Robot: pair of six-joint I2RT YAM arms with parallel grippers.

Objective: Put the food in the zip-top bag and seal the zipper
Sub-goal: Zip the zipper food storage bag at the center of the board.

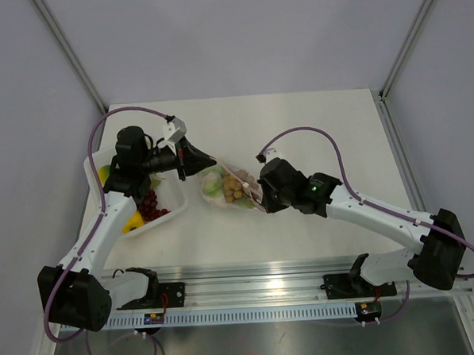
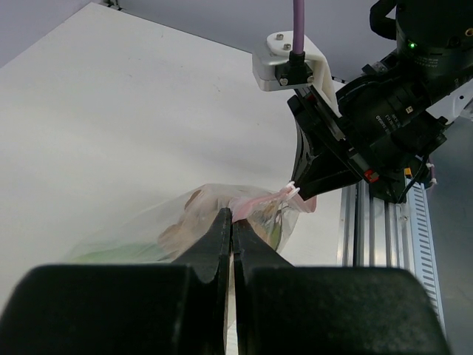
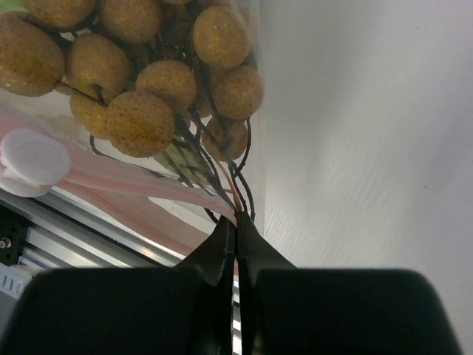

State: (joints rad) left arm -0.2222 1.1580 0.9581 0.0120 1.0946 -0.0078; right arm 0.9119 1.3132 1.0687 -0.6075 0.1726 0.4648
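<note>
right wrist: right end effector (image 3: 236,220), like left end effector (image 2: 231,214), pinches crinkly bag's (image 2: 140,229) pink zipper (image 3: 148,185).

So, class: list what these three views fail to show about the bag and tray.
zipper, sealed or not: too small in top view; wrist views show only a stretch.
white tray: left arm covers part, top view.
zip-top bag, near end: left wrist view, left gripper hides it.

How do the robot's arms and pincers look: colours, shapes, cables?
The left arm and the right arm have white links and bulky black joints. A purple cable loops along each. The left pincer and the right pincer each have two black tapering fingers. A green light glows on the right arm.
</note>
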